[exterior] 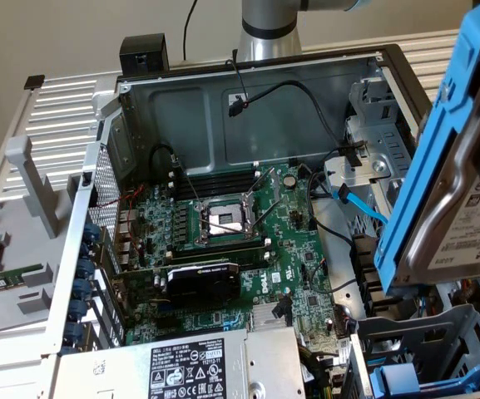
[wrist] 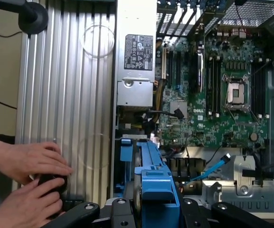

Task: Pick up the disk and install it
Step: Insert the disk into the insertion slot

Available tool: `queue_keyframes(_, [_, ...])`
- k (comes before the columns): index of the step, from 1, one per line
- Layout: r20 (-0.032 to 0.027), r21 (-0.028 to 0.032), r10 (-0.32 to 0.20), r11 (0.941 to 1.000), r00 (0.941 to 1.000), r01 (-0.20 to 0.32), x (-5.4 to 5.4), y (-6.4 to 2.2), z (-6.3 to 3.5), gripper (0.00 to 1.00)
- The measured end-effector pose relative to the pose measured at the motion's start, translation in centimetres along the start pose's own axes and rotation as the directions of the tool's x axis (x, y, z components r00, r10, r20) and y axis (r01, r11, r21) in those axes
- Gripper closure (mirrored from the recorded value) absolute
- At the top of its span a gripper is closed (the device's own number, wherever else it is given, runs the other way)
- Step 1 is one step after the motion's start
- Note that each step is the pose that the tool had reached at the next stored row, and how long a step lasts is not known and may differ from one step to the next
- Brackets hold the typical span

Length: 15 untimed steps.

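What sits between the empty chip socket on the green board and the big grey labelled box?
In the exterior view, a black expansion card lies across the motherboard between the socket and the power-supply box.

A plain beige wall [exterior: 73,33] stands behind the ribbed metal work surface [exterior: 61,112]

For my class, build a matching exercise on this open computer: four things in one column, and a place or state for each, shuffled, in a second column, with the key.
Column one
1. the disk
2. motherboard
3. power-supply box
4. person's hands

Column two
A. green, flat inside the case
B. on the ribbed metal surface outside the case
C. held up in the claw, in a blue carrier
D. grey, with a black-and-white label

Pairs: 1-C, 2-A, 3-D, 4-B
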<state>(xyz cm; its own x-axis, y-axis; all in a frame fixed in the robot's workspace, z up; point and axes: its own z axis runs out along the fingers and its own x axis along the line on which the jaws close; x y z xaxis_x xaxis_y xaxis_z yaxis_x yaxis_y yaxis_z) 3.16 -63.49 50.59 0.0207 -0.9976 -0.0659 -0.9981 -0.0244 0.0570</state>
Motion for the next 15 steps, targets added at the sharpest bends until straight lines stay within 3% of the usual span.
queue_keyframes(15, [0.0006, 0.0001, 0.000, 1.0000, 1.0000, 0.000, 0.6, -0.15, 2.69, 0.63])
